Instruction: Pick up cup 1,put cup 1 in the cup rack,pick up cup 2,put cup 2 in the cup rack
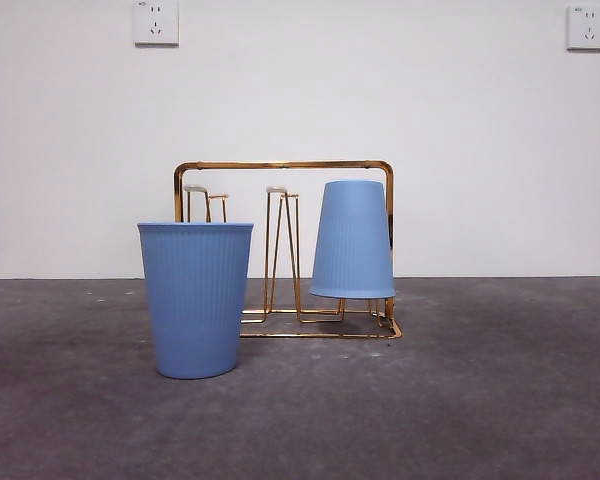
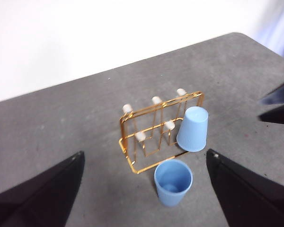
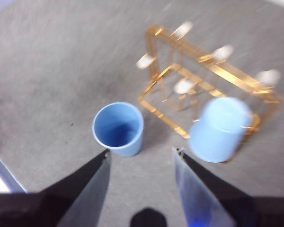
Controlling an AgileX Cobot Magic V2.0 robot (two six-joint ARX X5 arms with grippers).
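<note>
One blue ribbed cup (image 1: 353, 240) hangs upside down on a prong at the right end of the gold wire cup rack (image 1: 280, 166). It also shows in both wrist views (image 2: 193, 128) (image 3: 219, 128). The other blue cup (image 1: 196, 298) stands upright on the table in front of the rack's left end (image 2: 173, 181) (image 3: 119, 127). My left gripper (image 2: 145, 153) is open, high above the rack (image 2: 137, 142), holding nothing. My right gripper (image 3: 142, 150) is open and empty too, above the table near the upright cup; its view of the rack (image 3: 213, 71) is blurred. Neither gripper shows in the front view.
The grey table (image 1: 480, 400) runs back to a white wall with two sockets (image 1: 156, 22). Dark tips of the other arm (image 2: 279, 105) show at the edge of the left wrist view. Several white-capped prongs (image 2: 155, 100) on the rack are bare.
</note>
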